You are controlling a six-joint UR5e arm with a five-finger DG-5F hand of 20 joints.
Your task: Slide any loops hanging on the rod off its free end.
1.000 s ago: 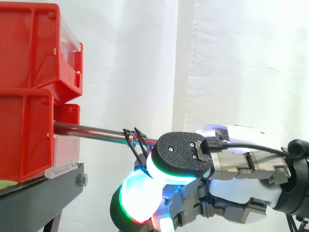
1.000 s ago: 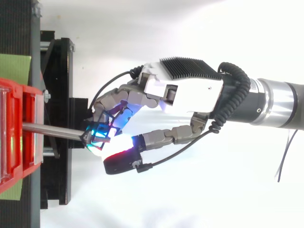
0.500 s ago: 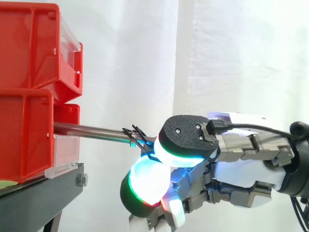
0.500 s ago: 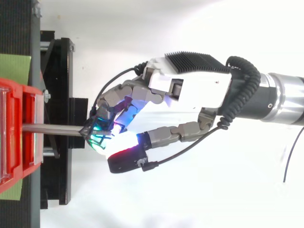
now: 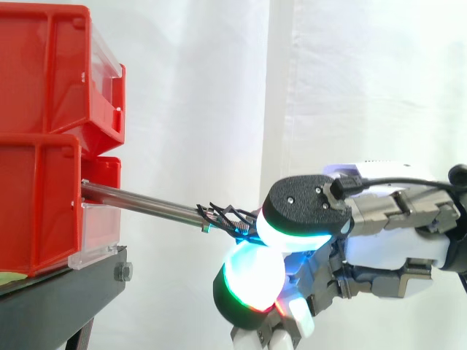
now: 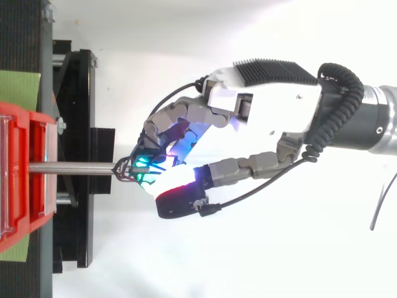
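Note:
A metal rod [image 5: 139, 204] sticks out of the lower red bin [image 5: 36, 197] and slopes slightly down to the right. Thin black loops [image 5: 225, 216] are bunched at its free end; I cannot tell whether they still hang on the tip. My hand [image 5: 387, 244] comes in from the right and pinches the loops between its glowing pads. From above, the rod [image 6: 68, 167] runs level to the loops [image 6: 126, 172], with the hand [image 6: 273, 115] curled round them.
Two red bins are stacked at the left on a black stand [image 5: 66, 292]. A white curtain hangs behind. In the top view the stand [image 6: 74, 124] lies under the rod, with a green sheet [image 6: 18, 87] beside the bin [image 6: 18, 180].
The hand has drawn back to the right, away from the bins, pulling the loops along the rod to its tip. More bare rod shows now.

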